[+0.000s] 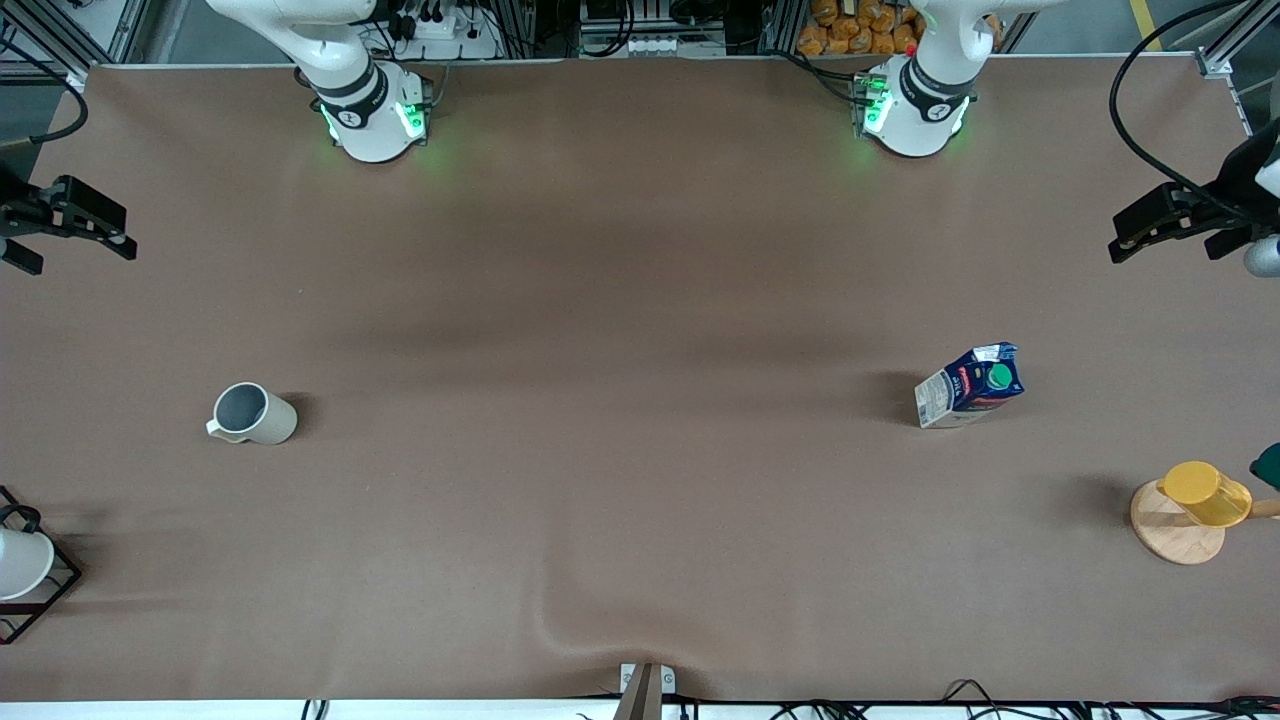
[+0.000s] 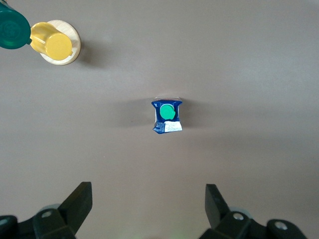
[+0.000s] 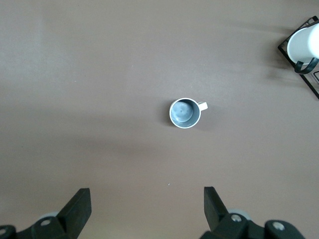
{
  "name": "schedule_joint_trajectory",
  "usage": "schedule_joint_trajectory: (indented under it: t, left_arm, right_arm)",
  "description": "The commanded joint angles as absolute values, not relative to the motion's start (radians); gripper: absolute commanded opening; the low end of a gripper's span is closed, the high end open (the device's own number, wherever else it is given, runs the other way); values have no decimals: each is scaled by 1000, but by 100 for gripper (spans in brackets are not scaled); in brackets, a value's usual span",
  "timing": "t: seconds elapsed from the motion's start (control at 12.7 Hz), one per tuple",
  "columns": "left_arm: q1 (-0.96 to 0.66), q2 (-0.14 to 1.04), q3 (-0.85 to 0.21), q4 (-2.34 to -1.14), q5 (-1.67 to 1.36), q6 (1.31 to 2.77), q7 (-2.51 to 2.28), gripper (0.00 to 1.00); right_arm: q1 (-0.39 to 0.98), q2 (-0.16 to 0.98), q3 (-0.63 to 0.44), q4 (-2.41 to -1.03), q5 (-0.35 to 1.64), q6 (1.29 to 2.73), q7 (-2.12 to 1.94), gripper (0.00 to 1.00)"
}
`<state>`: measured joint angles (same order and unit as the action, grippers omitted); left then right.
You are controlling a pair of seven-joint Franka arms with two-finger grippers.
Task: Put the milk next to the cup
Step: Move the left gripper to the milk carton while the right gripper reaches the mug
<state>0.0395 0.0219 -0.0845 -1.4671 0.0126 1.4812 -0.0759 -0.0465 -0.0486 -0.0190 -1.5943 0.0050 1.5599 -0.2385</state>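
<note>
Brown covering spans the whole tabletop (image 1: 620, 300), with both arm bases standing along its edge farthest from the front camera.

The milk (image 1: 969, 386) stands upright toward the left arm's end of the tabletop, its green cap facing up. In the left wrist view the milk (image 2: 167, 117) appears from above, alone on bare covering. The cup (image 1: 255, 414) stands upright toward the right arm's end of the tabletop, at about the same distance from the front camera as the milk. The two are well apart, with open covering between them. The cup's handle points toward the right arm's end of the tabletop. In the right wrist view the cup (image 3: 185, 112) shows its bluish grey inside.

The left gripper (image 1: 1165, 225) hangs high over the tabletop at the left arm's end. Its fingers (image 2: 79, 201) are spread wide and hold nothing. The right gripper (image 1: 90, 222) hangs high over the tabletop at the right arm's end, likewise spread wide and holding nothing, as its fingers (image 3: 79, 206) show.

A yellow cup (image 1: 1205, 493) hangs on a wooden stand with a round base at the left arm's end, nearer to the front camera than the milk. A dark green cup hangs just beside it on the same stand. A white cup (image 1: 20, 563) sits in a black wire rack (image 1: 50, 595) at the right arm's end, nearer to the front camera than the grey cup.
</note>
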Motion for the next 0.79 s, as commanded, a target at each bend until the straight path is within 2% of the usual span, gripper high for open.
schedule_joint_trajectory:
  t: [0.0,0.08,0.39,0.55,0.71]
  left_arm:
    - [41,18,-81,-1462,6,1466,-52,100]
    - [37,24,-81,-1462,9,1466,-57,100]
    - [29,168,-84,-1469,-14,1508,-80,100]
    - [28,215,-86,-1535,-9,1592,-90,100]
    - [29,221,-86,-1635,-5,1696,-98,100]
  right_arm:
    - [-43,-58,-17,-1598,-12,1563,-227,100]
    - [-41,-58,-15,-1598,-12,1562,-226,100]
    - [-43,-20,-17,-1600,-12,1552,-233,100]
    - [-52,-11,-17,-1598,-12,1558,-235,100]
    - [-54,91,-18,-1580,-21,1565,-233,100]
